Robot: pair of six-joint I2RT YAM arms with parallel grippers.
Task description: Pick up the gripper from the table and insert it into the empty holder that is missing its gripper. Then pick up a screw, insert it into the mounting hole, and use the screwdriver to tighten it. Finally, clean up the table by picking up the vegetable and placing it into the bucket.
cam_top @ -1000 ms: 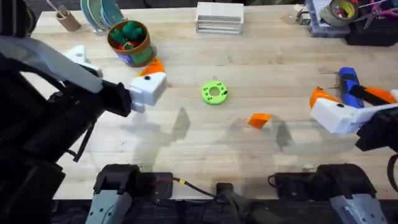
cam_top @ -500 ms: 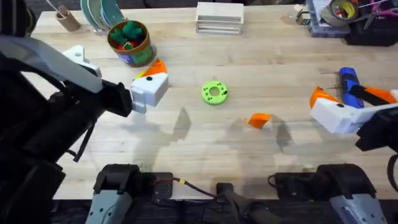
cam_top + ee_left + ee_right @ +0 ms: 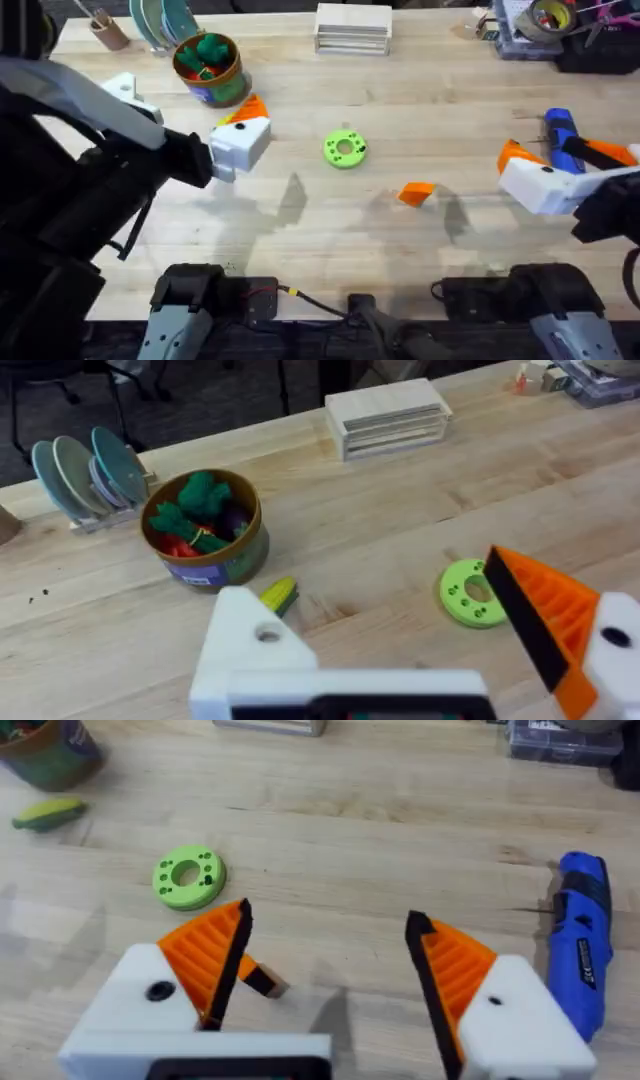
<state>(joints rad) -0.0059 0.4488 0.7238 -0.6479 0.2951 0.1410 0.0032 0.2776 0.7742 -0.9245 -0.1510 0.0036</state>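
Note:
The loose orange ribbed gripper [image 3: 415,192] lies on the table, partly behind my left finger in the right wrist view [image 3: 262,982]. My left gripper [image 3: 250,120] [image 3: 368,578] hangs open above the table near the bucket. One of its jaws is the bare white holder [image 3: 250,650]; the other carries an orange pad. The yellow vegetable [image 3: 279,596] [image 3: 47,814] lies beside the bucket [image 3: 208,68] [image 3: 205,530]. My right gripper [image 3: 552,152] [image 3: 330,915] is open and empty, above the blue screwdriver [image 3: 560,135] [image 3: 583,940]. The screw stands in the green disc.
A bright green disc [image 3: 345,149] [image 3: 470,592] [image 3: 188,878] sits mid-table. A white slatted block [image 3: 352,28] stands at the back, a rack of plates [image 3: 160,22] at the back left, and a parts box with tape [image 3: 545,25] at the back right.

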